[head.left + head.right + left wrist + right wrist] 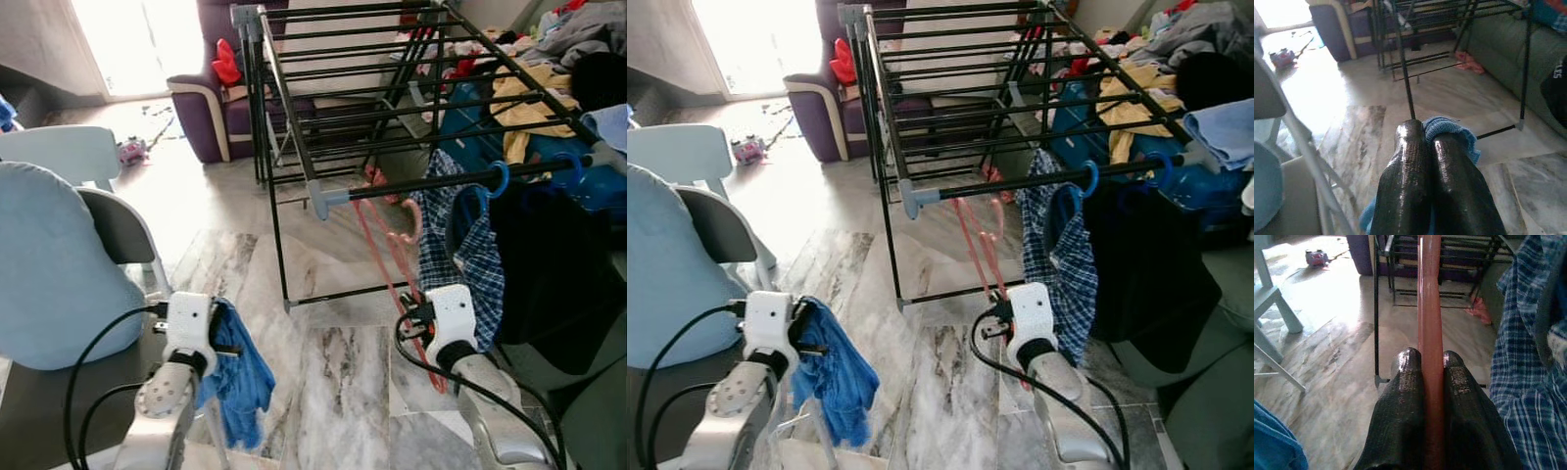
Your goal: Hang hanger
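Note:
A salmon-pink hanger (394, 245) hangs low beside the black drying rack's front bar (441, 184). Its top reaches that bar near the grey end cap (328, 199); I cannot tell whether the hook rests on it. My right gripper (1430, 360) is shut on the hanger's pink arm (1430, 308), just left of a blue plaid shirt (470, 245) on a blue hanger. My left gripper (1422, 129) is low at the left, shut on a blue cloth (240, 377) that droops from its fingers.
A dark garment (554, 274) hangs right of the plaid shirt. Heaped clothes (529, 98) lie beyond the rack's right side. A light blue cushioned chair (49, 264) stands at my left and a purple sofa (211, 98) behind the rack. Marble floor (343, 392) lies between the arms.

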Available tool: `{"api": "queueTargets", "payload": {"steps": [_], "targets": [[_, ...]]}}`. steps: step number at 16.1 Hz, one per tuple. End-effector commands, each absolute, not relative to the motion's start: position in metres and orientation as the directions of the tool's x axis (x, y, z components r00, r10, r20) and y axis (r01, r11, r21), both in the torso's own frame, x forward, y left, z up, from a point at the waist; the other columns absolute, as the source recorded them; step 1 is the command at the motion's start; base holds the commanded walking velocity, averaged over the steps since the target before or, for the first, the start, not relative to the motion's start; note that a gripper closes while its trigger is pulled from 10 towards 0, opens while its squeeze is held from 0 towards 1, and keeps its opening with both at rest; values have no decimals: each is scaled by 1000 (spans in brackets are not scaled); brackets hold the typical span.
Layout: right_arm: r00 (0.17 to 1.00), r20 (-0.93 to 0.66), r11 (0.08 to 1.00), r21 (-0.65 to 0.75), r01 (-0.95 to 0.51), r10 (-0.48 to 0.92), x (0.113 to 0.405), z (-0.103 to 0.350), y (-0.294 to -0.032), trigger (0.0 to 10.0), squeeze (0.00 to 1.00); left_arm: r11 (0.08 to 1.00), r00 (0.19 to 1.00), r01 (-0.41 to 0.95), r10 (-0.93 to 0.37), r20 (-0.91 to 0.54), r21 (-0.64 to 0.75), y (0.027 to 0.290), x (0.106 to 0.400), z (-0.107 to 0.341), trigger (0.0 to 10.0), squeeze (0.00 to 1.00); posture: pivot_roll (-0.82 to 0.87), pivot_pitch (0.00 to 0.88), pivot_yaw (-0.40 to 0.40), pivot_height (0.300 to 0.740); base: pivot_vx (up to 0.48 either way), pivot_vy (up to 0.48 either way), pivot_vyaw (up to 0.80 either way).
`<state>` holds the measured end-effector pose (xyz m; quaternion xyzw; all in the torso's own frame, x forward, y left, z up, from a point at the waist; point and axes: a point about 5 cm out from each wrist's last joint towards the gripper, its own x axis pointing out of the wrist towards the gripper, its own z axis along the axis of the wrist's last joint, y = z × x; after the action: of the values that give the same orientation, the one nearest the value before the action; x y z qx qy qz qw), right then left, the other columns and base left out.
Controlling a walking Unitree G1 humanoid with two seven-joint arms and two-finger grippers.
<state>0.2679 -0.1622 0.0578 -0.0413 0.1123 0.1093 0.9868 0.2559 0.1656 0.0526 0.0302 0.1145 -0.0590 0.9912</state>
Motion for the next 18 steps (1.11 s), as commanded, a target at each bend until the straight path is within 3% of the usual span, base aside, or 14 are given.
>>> {"api": "queueTargets", "payload": {"steps": [1, 5, 10, 18], "targets": [[959, -196, 974, -60, -219, 203, 273, 69, -159, 10000, 0, 989, 973, 131, -114, -200, 71, 164, 258, 59, 10000, 0, -105, 0, 30, 736, 0, 0, 0], [960, -213, 979, -50, -196, 181, 279, 75, -158, 10000, 0, 993, 978, 95, -81, -193, 64, 167, 260, 63, 10000, 0, -91, 0, 22, 736, 0, 0, 0], [959, -240, 988, 6, -153, 150, 286, 71, -153, 10000, 0, 994, 974, 92, -78, -211, 58, 159, 254, 55, 10000, 0, -81, 0, 31, 736, -266, 0, 0], [935, -349, 996, -27, -79, 65, 310, 60, -163, 10000, 0, 993, 977, 83, -65, -203, 81, 161, 280, 53, 10000, 0, -118, 0, 41, 736, -321, 0, 0]]}}
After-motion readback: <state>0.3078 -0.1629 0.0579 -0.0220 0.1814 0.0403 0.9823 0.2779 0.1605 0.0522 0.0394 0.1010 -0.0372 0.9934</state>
